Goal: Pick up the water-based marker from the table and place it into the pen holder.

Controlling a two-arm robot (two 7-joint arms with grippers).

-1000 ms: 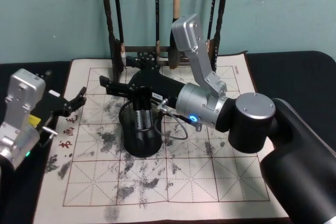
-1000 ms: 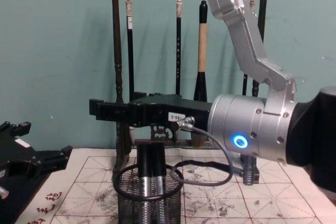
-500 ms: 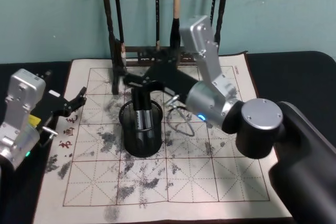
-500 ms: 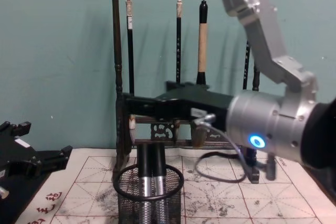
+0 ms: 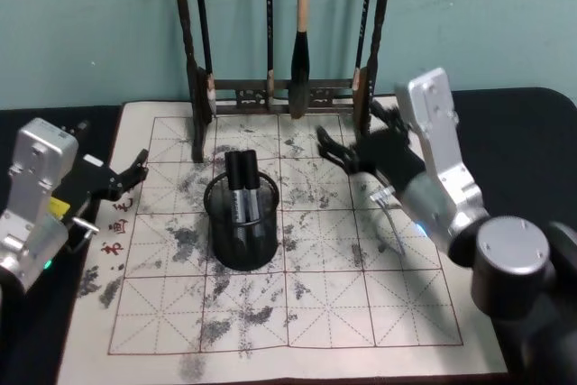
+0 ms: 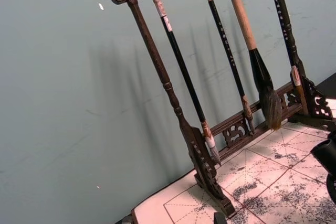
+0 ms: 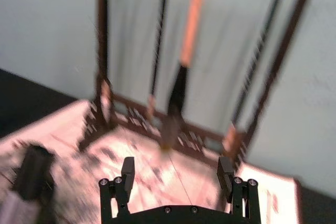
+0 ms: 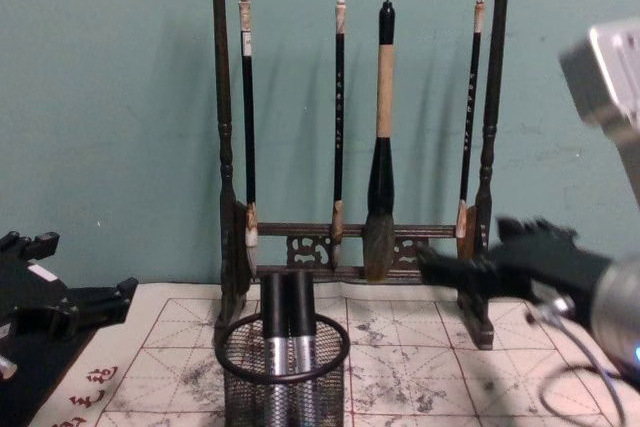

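Two markers (image 5: 242,194) are seen standing upright in the pen holder (image 5: 242,239), set on the mat (image 5: 297,313) left of its middle. From the right wrist view, the right gripper (image 7: 177,174) is shown wide open with nothing between its fingers; the head view places it over the mat's far right part. The left gripper (image 5: 126,178) is parked open at the mat's left edge. The brush rack (image 8: 350,127) is backed by a teal wall (image 8: 110,97).

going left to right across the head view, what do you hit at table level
left gripper → pen holder with two markers → right gripper
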